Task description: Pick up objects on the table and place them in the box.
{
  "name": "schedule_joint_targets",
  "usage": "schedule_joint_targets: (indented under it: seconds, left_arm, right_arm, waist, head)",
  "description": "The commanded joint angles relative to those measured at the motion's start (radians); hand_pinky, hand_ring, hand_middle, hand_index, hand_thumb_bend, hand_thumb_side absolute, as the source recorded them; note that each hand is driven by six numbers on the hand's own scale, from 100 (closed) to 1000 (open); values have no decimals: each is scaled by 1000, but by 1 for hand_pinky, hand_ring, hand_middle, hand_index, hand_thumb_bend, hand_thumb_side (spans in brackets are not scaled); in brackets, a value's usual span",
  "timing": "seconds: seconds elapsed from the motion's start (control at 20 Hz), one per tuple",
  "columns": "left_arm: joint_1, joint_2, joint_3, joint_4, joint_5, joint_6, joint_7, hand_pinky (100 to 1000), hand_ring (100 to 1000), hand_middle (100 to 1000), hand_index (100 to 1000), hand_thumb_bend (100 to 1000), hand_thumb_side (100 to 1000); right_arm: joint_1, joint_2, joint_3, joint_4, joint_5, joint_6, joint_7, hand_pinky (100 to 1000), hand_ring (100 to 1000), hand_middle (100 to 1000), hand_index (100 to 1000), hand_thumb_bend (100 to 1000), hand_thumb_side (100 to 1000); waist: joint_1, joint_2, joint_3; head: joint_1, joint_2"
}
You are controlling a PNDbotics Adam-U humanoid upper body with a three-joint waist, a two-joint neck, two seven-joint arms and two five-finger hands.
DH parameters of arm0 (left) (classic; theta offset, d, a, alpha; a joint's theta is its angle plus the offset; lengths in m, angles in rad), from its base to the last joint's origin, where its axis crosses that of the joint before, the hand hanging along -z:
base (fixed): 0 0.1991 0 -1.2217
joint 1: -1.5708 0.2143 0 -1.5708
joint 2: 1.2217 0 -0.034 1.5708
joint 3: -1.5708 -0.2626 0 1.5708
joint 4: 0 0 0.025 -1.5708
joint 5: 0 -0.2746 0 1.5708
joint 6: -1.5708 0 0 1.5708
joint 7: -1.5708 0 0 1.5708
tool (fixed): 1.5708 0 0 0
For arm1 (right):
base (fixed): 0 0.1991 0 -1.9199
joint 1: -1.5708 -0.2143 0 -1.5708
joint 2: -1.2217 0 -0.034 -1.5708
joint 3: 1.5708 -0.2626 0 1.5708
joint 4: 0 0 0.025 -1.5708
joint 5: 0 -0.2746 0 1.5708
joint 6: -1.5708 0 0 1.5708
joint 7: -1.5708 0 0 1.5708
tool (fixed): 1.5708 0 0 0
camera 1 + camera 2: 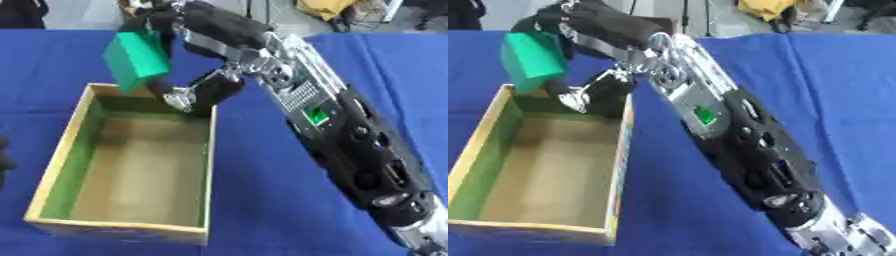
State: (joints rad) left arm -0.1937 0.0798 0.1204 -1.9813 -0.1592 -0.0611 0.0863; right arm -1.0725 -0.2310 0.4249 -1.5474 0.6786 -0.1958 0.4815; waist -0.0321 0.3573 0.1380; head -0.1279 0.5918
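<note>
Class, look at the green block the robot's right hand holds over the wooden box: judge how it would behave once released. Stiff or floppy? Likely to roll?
The green block looks stiff: its faces are flat and its edges straight in the right hand. With flat sides, it probably won't roll. Held tilted above the wooden box, it may tip onto a face on landing.

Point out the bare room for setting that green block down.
The wooden box is bare across its whole floor. Blue cloth between box and right arm is free too. The far end is crowded: the right hand holds the green block there.
</note>
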Motion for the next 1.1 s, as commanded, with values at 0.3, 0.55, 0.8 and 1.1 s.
schedule_joint_targets:
  seconds: [0.3, 0.55, 0.8, 1.1]
  left_arm:
    - [-6, 22, -5, -19, 1, -4, -4, 100, 357, 483, 486, 100, 913]
    - [-6, 22, -5, -19, 1, -3, -4, 100, 357, 483, 485, 100, 914]
    - [-6, 21, -5, -19, 1, -2, -2, 100, 357, 483, 485, 100, 914]
    - [-6, 19, -8, -19, 2, 0, -5, 100, 356, 483, 484, 100, 914]
  right_arm:
    - [10, 19, 58, 33, 35, -42, 86, 690, 603, 182, 248, 100, 199]
    - [-2, 10, 64, 25, 103, -95, 128, 676, 637, 243, 300, 100, 198]
    - [-13, -4, 62, 8, 177, -131, 175, 676, 665, 316, 308, 100, 198]
    - [-9, 23, 99, 68, 257, -207, 254, 740, 775, 621, 671, 100, 198]
  waist:
    - [0, -17, 6]
    - [-1, -17, 7]
    - [-3, -17, 11]
    - [-3, -16, 19]
  head:
    - [-15, -7]
    - [-17, -7]
    - [-20, -9]
    - [-31, -9]
